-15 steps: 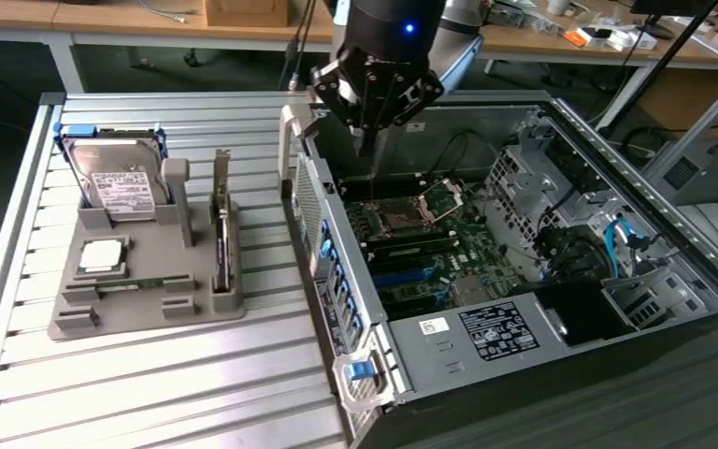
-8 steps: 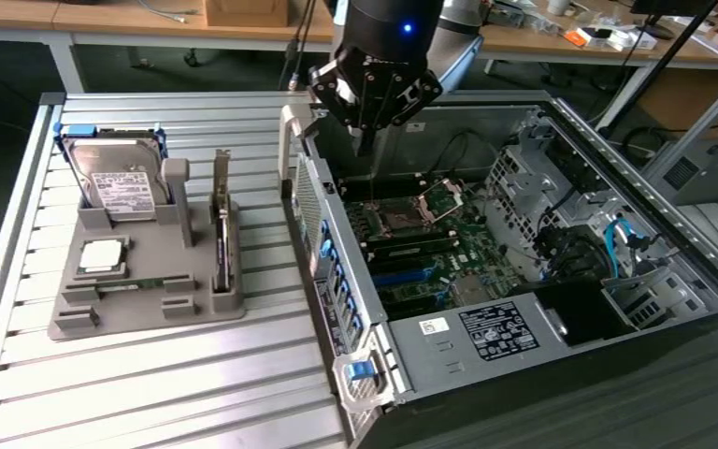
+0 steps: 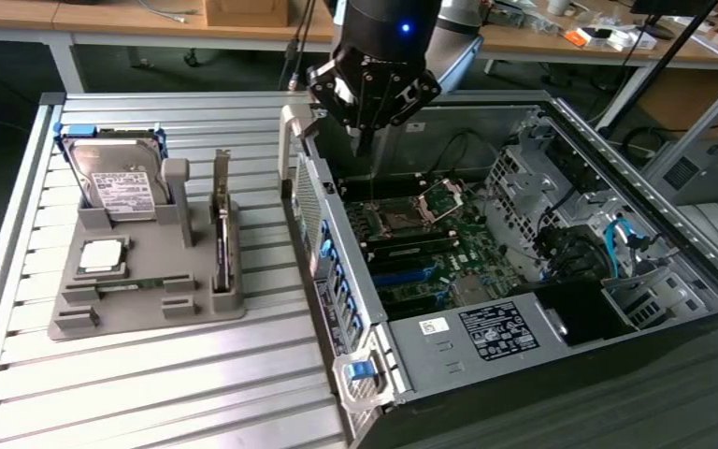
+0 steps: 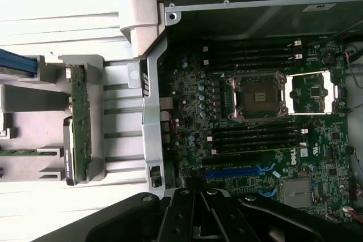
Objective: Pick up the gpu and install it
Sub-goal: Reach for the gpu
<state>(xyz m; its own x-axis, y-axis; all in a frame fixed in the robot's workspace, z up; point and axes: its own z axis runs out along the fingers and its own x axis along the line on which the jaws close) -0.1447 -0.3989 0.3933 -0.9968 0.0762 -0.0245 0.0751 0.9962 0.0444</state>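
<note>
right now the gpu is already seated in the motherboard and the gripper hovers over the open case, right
Not quite. The gpu is not in the motherboard: it stands on edge in the grey holder on the table beside the case, as the exterior view shows. The gripper does hover over the open case.

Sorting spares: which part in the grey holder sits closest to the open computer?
The gpu, the thin card standing on edge nearest the computer; the hard drive and square chip sit farther off.
</note>
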